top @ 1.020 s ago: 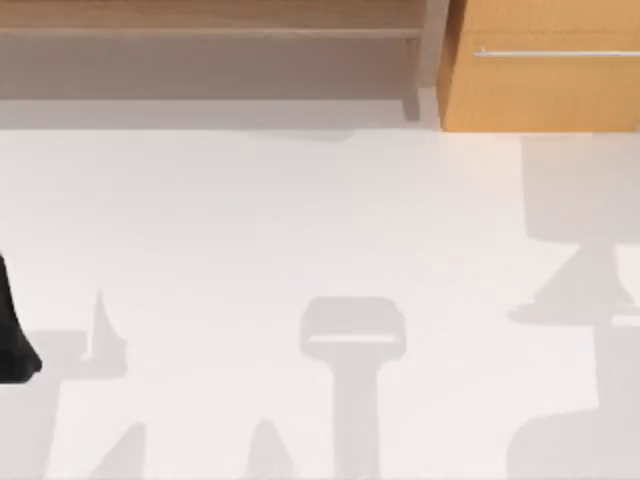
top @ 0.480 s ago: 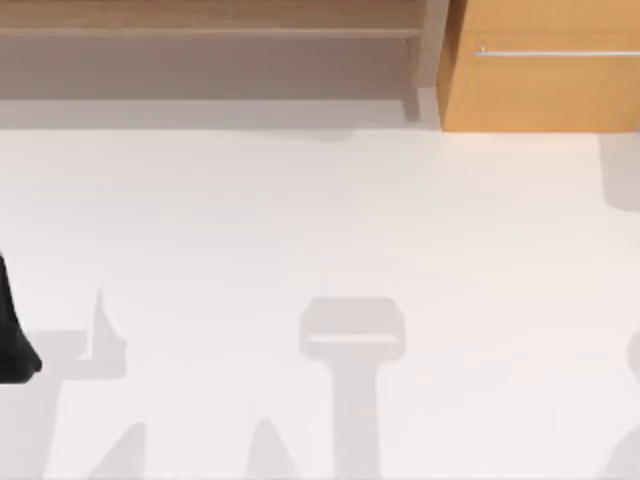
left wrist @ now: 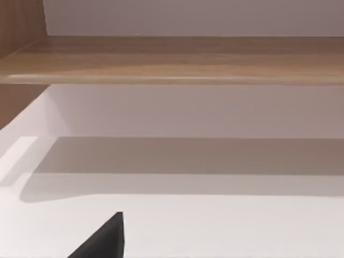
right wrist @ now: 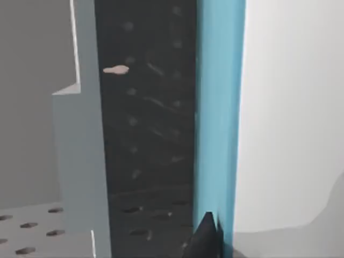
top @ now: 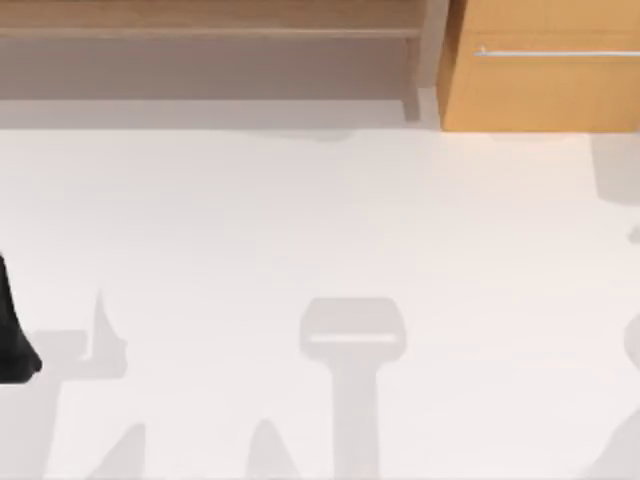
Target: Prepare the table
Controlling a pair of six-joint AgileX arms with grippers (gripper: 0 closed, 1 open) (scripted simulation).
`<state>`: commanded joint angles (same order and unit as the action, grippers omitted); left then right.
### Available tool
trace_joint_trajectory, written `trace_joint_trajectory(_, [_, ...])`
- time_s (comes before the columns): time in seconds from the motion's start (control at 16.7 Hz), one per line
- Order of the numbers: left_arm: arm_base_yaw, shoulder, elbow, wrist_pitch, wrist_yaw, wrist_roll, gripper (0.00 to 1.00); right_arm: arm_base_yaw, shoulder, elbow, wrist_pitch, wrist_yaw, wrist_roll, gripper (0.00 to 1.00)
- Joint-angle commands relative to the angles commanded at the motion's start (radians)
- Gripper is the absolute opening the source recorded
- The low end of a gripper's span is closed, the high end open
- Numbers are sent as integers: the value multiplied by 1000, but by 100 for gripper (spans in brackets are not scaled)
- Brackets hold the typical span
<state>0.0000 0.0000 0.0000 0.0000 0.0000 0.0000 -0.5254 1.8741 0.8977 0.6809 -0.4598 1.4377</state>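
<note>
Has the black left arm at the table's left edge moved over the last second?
No. The black left arm sits at the same spot on the white table, level with the pointed grey shadow beside it.

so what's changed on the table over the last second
Only the shadows at the top view's right side moved: the broad grey shadow that lay on the table below the drawer cabinet has slid off toward the right edge, leaving a small patch there. The left arm at the left edge, the shelf unit and the centre shadows stayed as they were. Nothing was taken hold of or let go.
</note>
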Motion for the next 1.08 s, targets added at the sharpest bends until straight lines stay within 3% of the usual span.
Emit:
trace_joint_trajectory(0.72, [0,0,0,0,0,0,100,40,96,115,-14,35,11,0])
trace_joint_trajectory(1.08, [0,0,0,0,0,0,100,40,96,115,-14,35,11,45])
